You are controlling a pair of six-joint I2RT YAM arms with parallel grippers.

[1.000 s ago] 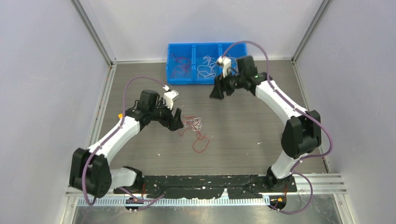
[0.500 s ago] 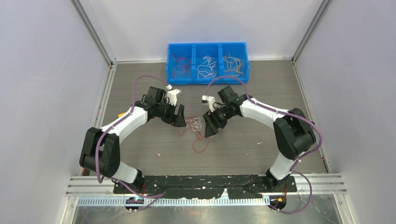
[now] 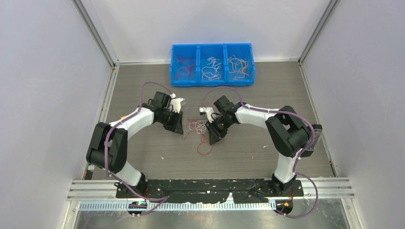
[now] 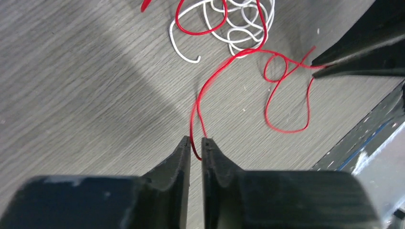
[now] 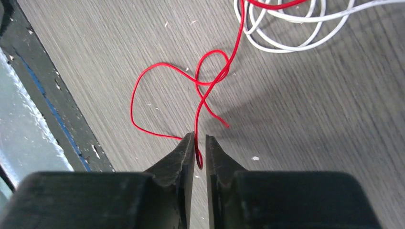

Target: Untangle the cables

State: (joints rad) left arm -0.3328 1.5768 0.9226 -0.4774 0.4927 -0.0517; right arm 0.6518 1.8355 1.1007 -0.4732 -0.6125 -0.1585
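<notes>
Red and white are the colours seen in the cables [image 3: 201,128], a small loose heap lying on the table [image 3: 267,95] between the two claws, just in front of the tips of each. The left claw [image 4: 196,142] is closed to a thin slit, and a bend of the red wire [image 4: 205,83] is pinched in it. The right claw [image 5: 199,139] is closed the same way on another bit of red wire. Whether both bits belong to one wire cannot be told. The cables are judged to be very light, soft and springy, so they can be bent with no effort. They are likely to slip out of a weak pinch and to curl up when let go. A free end is thought the best place to be held, since fewer loops are dragged along from there. From the left claw's tips the red wire is led straight ahead, then bent over towards the right claw. Just ahead of the right claw's tips it is crossed over itself in a small loop [image 5: 212,51], and beyond that the white wire [image 5: 286,49] is coiled. So the long line of the heap is stretched from claw to claw.
</notes>
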